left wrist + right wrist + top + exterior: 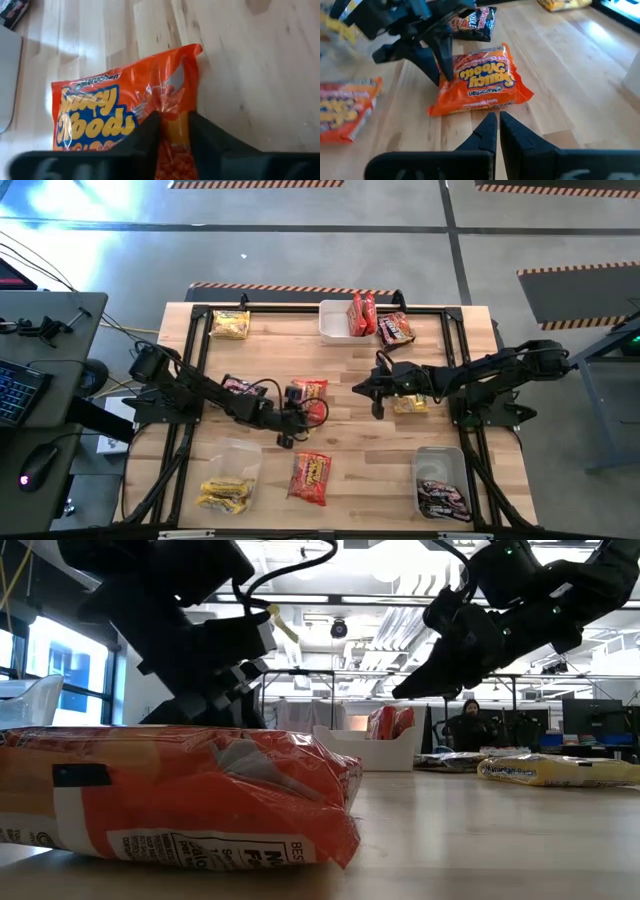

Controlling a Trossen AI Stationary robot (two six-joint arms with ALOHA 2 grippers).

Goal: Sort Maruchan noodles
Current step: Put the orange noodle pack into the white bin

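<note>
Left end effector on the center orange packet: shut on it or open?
Not shut yet: the left end effector is still closing on the orange packet, with a small gap between both fingers.

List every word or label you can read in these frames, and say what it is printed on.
"Maruchan": on the orange packet the left gripper is closing on.
"Saucy Noods": on the same packet's front, below the brand.
Fine print on the foreground packet in the low view: too blurred to read.
Label on the dark packet: too blurred to read.
The right gripper, shut, carries no text.
</note>
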